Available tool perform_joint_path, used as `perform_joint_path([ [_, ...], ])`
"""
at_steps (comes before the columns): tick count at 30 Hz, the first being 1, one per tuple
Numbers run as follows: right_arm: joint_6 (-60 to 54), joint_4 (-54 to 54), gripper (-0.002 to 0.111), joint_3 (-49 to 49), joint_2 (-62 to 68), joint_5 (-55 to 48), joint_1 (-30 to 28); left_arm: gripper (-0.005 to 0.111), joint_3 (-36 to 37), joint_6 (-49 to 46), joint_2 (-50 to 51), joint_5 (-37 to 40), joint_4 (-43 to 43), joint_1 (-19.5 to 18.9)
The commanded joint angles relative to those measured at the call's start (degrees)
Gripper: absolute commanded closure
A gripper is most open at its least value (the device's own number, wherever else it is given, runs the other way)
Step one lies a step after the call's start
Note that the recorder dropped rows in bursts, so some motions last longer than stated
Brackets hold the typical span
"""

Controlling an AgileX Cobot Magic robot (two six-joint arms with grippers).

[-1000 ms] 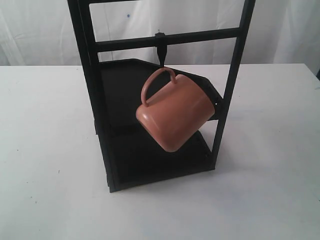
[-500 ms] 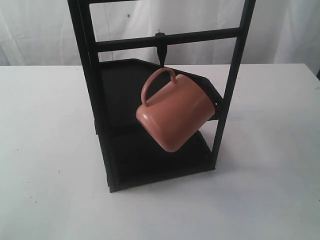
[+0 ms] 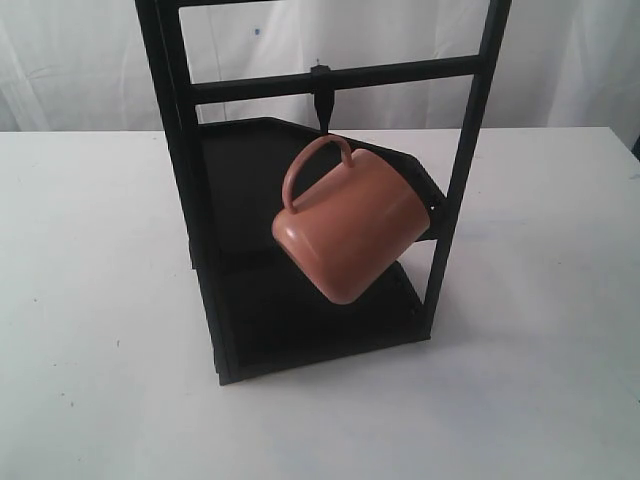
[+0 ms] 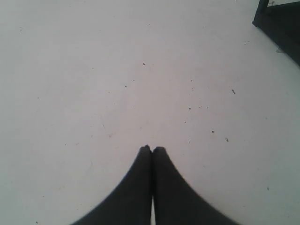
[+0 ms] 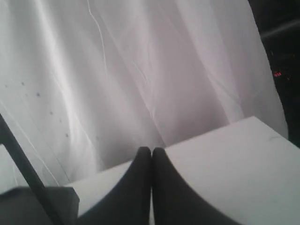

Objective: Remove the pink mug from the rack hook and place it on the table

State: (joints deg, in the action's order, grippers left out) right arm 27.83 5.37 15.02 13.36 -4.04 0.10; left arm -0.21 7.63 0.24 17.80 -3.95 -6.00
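Observation:
The pink mug (image 3: 348, 225) hangs tilted by its thin loop handle from the hook (image 3: 321, 104) on the crossbar of the black rack (image 3: 190, 190), which stands on the white table (image 3: 90, 300). Neither gripper shows in the exterior view. My left gripper (image 4: 152, 149) is shut with nothing in it, over bare speckled table (image 4: 93, 70), with a corner of the rack (image 4: 281, 23) at the frame's edge. My right gripper (image 5: 151, 150) is also shut and empty, facing the table's far edge and a white curtain (image 5: 140, 61).
The rack has two dark shelves (image 3: 300, 310) behind and under the mug. A white curtain (image 3: 80, 60) hangs behind the table. White tabletop stretches left, right and in front of the rack. A dark rack post (image 5: 23, 168) shows in the right wrist view.

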Motion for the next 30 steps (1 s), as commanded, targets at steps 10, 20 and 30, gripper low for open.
perform_joint_path([
  [10,-33.17,-17.11,0.108,16.92,23.61,-26.31,10.91,0.107,0.21,-0.09,-0.24,0.91,0.51,0.47],
  [20,-55.25,-35.46,0.108,35.84,37.21,-54.96,13.68,0.107,0.21,-0.09,-0.24,0.91,0.51,0.47],
  [30,-71.29,-48.43,0.108,49.35,54.39,-65.92,13.68,0.107,0.21,-0.09,-0.24,0.91,0.51,0.47],
])
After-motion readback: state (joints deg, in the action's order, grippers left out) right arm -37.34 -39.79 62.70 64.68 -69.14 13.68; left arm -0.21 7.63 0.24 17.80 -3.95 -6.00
